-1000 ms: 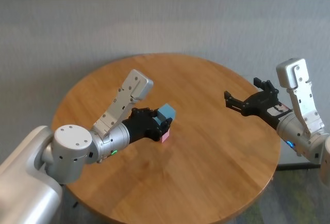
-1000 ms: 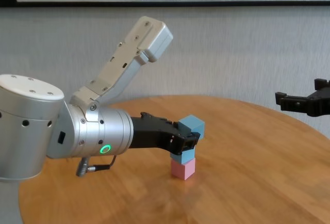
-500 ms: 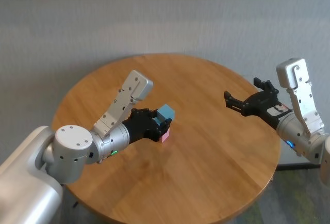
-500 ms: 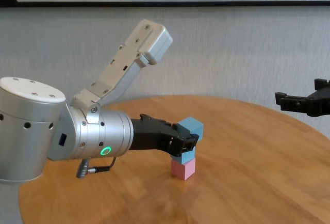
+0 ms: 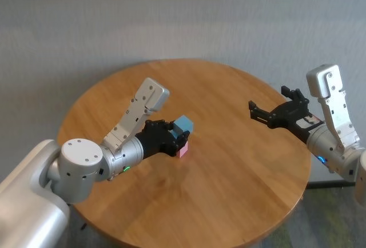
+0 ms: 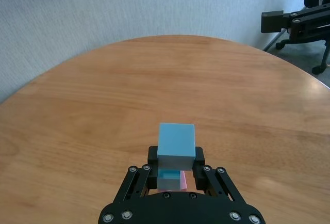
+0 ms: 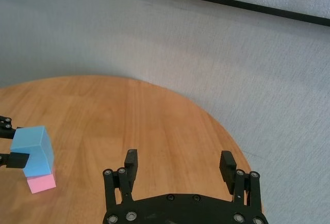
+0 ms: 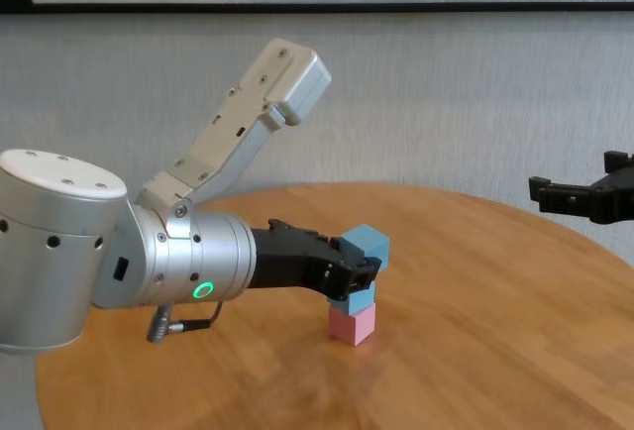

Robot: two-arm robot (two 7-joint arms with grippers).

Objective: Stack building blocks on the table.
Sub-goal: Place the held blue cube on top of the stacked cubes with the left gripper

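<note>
While gripped, blue cube (image 8: 367, 245) between left claw (image 8: 359, 269) fingers.

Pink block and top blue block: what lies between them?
A second blue block sits between the pink block and the top blue block, seen in the chest view.

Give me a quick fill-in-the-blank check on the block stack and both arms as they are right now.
1. The bottom block of the stack is ____ in colour.
2. The left gripper has its jaws shut on the top ____ block.
3. The right gripper, jaws ____, holds nothing.
4. The stack stands on a round ____ table.

Missing words: pink; blue; open; wooden
</note>
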